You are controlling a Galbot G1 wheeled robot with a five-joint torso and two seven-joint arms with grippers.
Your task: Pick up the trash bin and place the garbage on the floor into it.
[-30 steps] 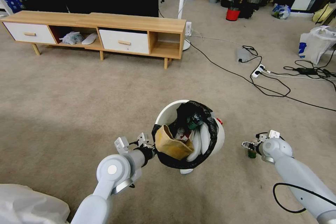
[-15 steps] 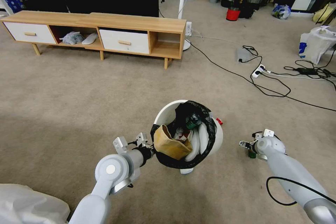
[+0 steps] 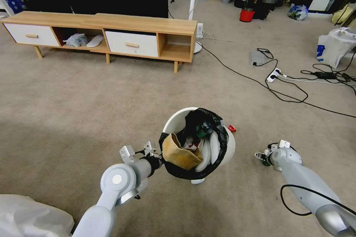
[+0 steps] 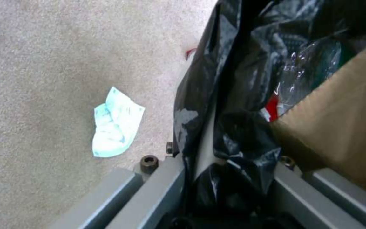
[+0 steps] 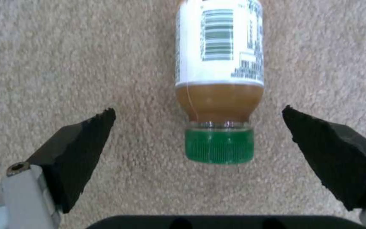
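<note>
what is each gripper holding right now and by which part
The left gripper clamps the trash bin by its bag-lined rim. The right gripper holds nothing, open around a bottle lying on the floor.

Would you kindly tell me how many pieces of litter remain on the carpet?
3: a green-capped plastic bottle between the open right pincer fingers, a pale crumpled wrapper beside the white bin, and a small red piece just right of the bin. Others may be hidden.

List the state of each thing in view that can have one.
Trash bin: held up, partly filled.
Left gripper: shut on the bin's rim.
Right gripper: open, either side of the bottle.
Bottle: lying on the floor, capped, ungripped.
Tissue: crumpled, on the floor.
</note>
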